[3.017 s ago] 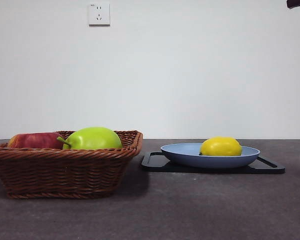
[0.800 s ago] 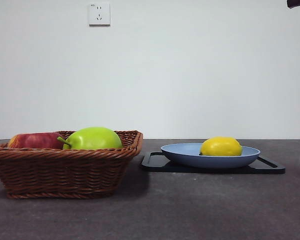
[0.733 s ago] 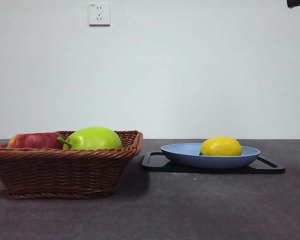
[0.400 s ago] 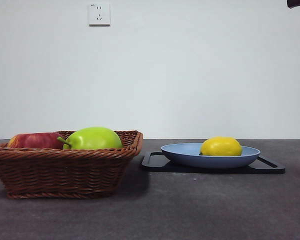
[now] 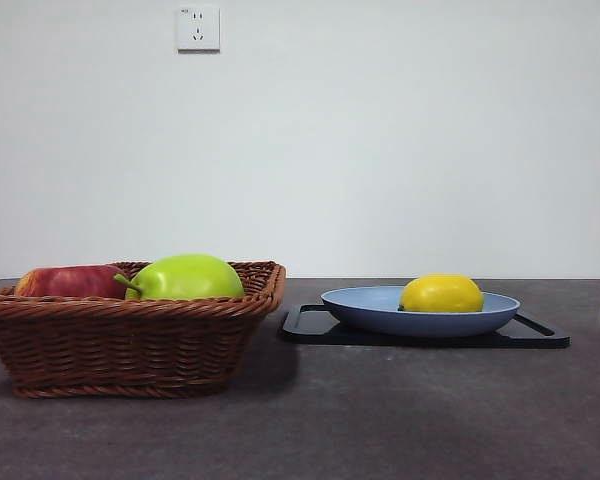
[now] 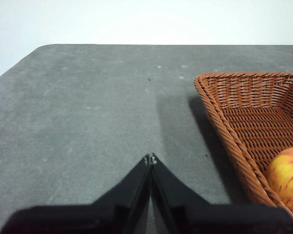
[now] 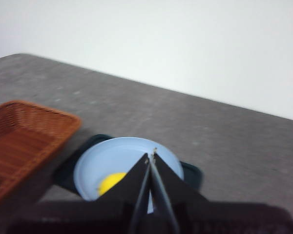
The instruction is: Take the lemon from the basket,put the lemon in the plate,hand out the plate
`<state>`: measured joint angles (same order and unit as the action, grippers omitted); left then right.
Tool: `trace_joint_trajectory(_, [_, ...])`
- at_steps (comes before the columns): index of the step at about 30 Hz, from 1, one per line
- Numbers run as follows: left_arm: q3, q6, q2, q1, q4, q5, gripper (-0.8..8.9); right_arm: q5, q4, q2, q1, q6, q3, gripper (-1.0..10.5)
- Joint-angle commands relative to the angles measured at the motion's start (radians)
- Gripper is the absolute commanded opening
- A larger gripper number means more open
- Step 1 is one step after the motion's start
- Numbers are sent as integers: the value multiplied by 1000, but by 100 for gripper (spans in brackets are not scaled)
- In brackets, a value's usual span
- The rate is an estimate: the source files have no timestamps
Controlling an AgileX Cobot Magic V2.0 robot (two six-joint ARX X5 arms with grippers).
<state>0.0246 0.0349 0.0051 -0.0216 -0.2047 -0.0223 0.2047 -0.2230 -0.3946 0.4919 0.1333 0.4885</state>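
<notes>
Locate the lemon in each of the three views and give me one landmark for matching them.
Front view: lemon sits in the plate, right of the basket.
Left wrist view: not in it; only the basket and a red apple show.
Right wrist view: lemon in the plate, partly behind the right end effector.
Shared landmark: the basket.

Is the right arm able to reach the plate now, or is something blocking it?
Probably yes. The right gripper, jaws shut, hangs high, to the right of the plate, whose near rim looks free; only the lemon lies inside.
</notes>
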Motion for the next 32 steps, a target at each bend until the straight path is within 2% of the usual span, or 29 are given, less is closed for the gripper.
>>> trace_joint_trajectory(1, [-9,6,-4,3,3,1,8,-47,14,74,-68,-11,-80,3])
trace_joint_trajectory(6, [-9,6,-4,3,3,1,8,-209,35,217,-251,-92,-238,3])
trace_joint_trajectory(11, [-9,6,-4,3,3,1,8,-336,35,316,-389,-111,-352,3])
trace_joint_trajectory(22, [-9,6,-4,3,3,1,8,-337,35,396,-496,-110,-432,3])
trace_joint_trajectory(32, [-9,6,-4,3,4,1,8,-336,59,395,-496,-111,-481,3])
